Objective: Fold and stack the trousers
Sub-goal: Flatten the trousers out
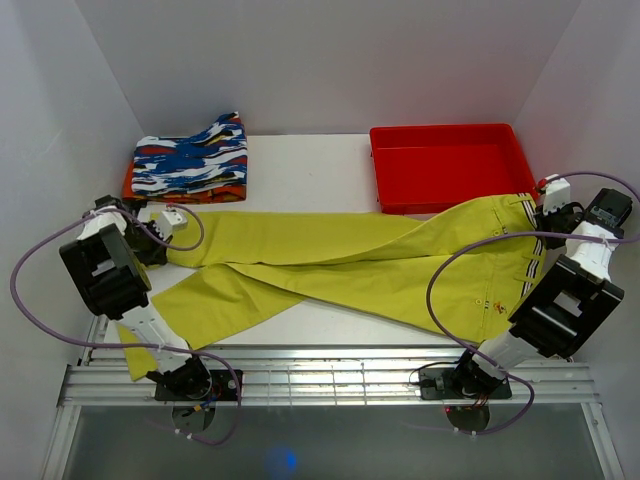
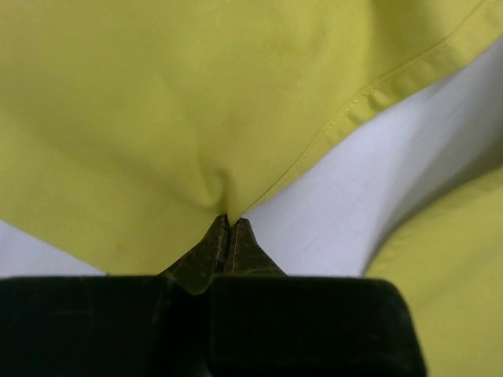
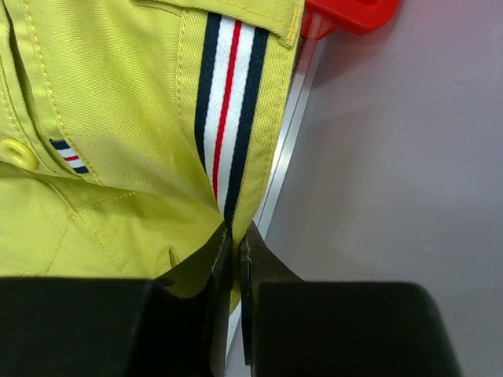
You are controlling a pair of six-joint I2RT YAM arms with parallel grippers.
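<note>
Behind trousers [image 1: 330, 270], tabletop [image 1: 310, 170] lies open between garment [image 1: 190, 160] and red tray [image 1: 440, 129].

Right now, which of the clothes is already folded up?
The blue, white and orange patterned garment at the back left. The yellow-green trousers lie spread out flat.

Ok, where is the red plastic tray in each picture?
Top external: the red plastic tray sits upper right, beyond the yellow-green cloth trousers.
Left wrist: not in it.
Right wrist: only its corner, at the top edge.
Shared landmark: the trousers' dark, white and red striped band, near the tray.
</note>
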